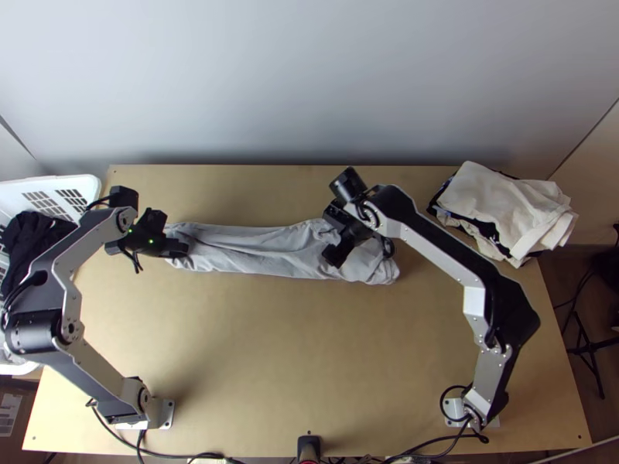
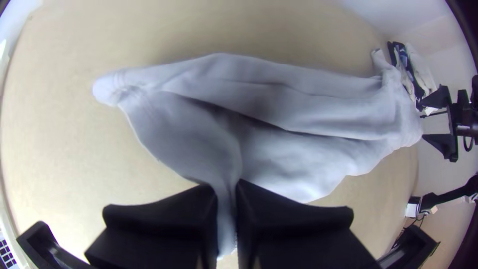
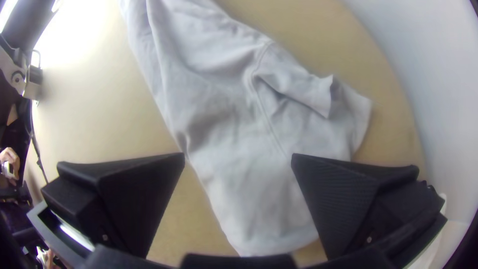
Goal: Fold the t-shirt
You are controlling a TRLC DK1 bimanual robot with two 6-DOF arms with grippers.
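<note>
- While the light grey fabric t-shirt (image 1: pixel 271 252) lies across the far half of the table (image 1: pixel 255 356), the left gripper (image 1: pixel 184 248) is at its left end, with its wide flat black fingers (image 2: pixel 159 214) pressed together on a gathered bit of the cloth.
- Over the shirt's right part is the right gripper (image 1: pixel 333 232), its fingers (image 3: pixel 129 194) standing wide apart with the cloth beneath the gap; whether they touch it, I cannot tell.
- The shirt is drawn into a long narrow strip from left to right, with lengthwise folds, soft wrinkles and a rumpled right end.
- A curved seam and a short loose flap show in the right wrist view.
</note>
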